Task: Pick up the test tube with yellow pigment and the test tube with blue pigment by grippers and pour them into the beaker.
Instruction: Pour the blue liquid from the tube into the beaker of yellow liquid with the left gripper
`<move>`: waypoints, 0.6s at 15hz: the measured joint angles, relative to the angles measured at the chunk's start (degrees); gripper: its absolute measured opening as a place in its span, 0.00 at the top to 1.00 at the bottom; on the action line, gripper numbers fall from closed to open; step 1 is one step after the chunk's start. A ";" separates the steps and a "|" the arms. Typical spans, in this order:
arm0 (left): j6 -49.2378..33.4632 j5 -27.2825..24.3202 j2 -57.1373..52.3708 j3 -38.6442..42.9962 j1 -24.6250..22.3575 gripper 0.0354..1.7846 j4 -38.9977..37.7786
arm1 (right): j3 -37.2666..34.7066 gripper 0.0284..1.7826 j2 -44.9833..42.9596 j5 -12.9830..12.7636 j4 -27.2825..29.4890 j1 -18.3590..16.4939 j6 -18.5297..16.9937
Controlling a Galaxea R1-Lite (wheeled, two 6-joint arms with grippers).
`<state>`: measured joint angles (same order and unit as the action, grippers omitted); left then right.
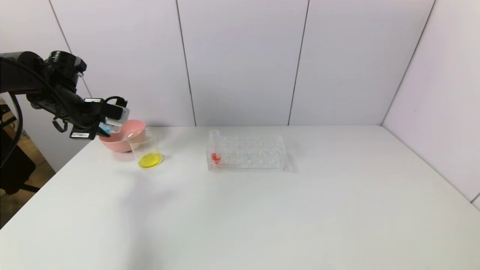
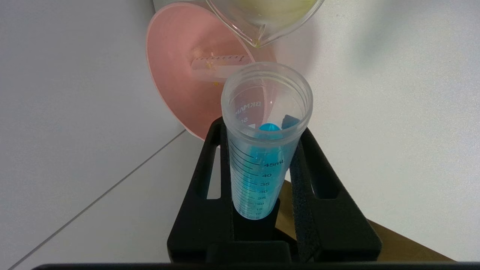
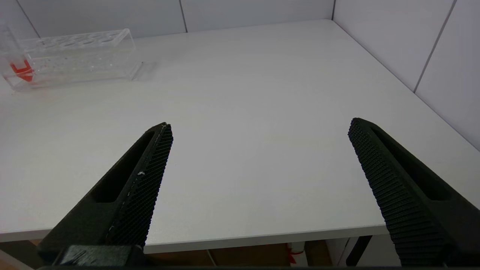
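My left gripper (image 1: 109,126) is shut on the test tube with blue pigment (image 2: 262,157), at the table's far left above the pink bowl. The blue liquid (image 1: 105,129) sits at the tube's tip, and its open mouth points toward the beaker's rim. The beaker (image 1: 147,150) stands in front of the bowl with yellow liquid in its base; its spout shows in the left wrist view (image 2: 262,26). A clear graduated tube with yellow drops (image 2: 219,67) lies in the bowl. My right gripper (image 3: 259,123) is open and empty over the table's front edge.
The pink bowl (image 1: 116,144) stands at the far left, touching or close behind the beaker, and shows in the left wrist view (image 2: 176,86). A clear many-holed rack (image 1: 255,153) stands mid-table with a red-liquid tube (image 1: 215,150) at its left end; both show in the right wrist view (image 3: 75,56).
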<state>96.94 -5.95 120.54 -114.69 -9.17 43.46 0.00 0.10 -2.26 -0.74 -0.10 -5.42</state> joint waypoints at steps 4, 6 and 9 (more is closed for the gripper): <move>-1.85 3.91 0.40 0.00 1.54 0.76 -0.16 | 0.00 0.04 0.00 0.00 0.00 0.00 0.00; -2.29 4.79 0.73 0.00 2.04 0.76 -0.27 | 0.00 0.04 0.00 0.00 0.00 0.00 0.00; -3.28 6.85 1.05 -0.17 2.83 0.76 -0.29 | 0.00 0.04 0.00 -0.02 0.00 0.00 0.00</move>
<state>93.66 0.90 121.59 -114.86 -6.34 43.17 0.00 0.10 -2.28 -0.74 -0.10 -5.42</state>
